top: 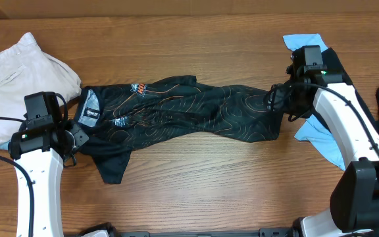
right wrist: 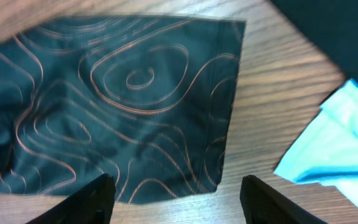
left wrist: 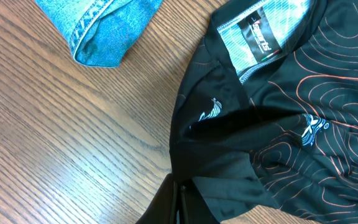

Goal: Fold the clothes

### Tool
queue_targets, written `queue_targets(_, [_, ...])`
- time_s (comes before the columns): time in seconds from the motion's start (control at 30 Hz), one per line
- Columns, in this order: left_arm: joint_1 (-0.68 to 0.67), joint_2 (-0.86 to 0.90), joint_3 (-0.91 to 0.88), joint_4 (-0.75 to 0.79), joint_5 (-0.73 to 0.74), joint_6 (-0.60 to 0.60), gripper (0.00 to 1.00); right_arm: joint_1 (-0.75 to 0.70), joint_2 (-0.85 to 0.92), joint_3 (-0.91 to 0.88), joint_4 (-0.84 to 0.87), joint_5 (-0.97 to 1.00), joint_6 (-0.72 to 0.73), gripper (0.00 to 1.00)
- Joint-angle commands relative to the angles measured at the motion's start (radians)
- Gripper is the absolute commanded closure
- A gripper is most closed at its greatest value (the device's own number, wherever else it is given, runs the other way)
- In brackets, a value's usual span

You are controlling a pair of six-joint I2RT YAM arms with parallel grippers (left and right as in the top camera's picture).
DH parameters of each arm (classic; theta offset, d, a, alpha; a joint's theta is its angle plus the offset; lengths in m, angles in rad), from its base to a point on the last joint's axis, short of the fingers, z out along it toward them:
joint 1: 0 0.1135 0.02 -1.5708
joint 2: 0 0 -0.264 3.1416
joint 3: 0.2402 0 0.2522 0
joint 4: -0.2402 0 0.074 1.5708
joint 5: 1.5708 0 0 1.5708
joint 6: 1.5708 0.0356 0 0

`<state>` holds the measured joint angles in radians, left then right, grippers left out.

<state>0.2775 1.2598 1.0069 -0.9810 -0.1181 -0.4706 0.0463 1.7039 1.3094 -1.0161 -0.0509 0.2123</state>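
Right hand (right wrist: 179, 190) spread above jersey (right wrist: 104, 106) hem, left hand (top: 76, 139) at collar

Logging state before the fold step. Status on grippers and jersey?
Left gripper appears shut on jersey near collar. Right gripper open above opposite hem. Jersey stretched out, rumpled, unfolded. Light-blue garment lies close beside that hem.

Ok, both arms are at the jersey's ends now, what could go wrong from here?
1. The jersey lies twisted and bunched in its middle, so a fold now would likely trap creases.
2. The right gripper is open over the hem, with the light-blue garment close beside it; a wide grasp might snag that too.
3. A sleeve trails toward the front and could drag out of line.
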Motion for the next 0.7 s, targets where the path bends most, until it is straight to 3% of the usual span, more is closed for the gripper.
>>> queue_targets(0.0, [0.003, 0.004, 0.010, -0.003, -0.019, 0.010, 0.96, -0.002, 0.009, -0.068, 0.019, -0.043, -0.038, 0.28])
queue_targets(0.33, [0.003, 0.004, 0.010, -0.003, 0.007, 0.010, 0.96, -0.002, 0.014, -0.356, 0.507, -0.040, -0.037, 0.23])
queue_targets(0.57, [0.003, 0.004, 0.010, -0.003, 0.007, 0.010, 0.96, -0.002, 0.082, -0.387, 0.603, -0.040, -0.037, 0.22])
queue_targets(0.63, [0.003, 0.004, 0.010, -0.003, 0.007, 0.010, 0.96, -0.002, 0.109, -0.387, 0.619, -0.040, -0.037, 0.27])
queue_targets(0.67, [0.003, 0.004, 0.010, -0.003, 0.008, 0.010, 0.96, -0.002, 0.119, -0.387, 0.628, -0.041, -0.037, 0.38])
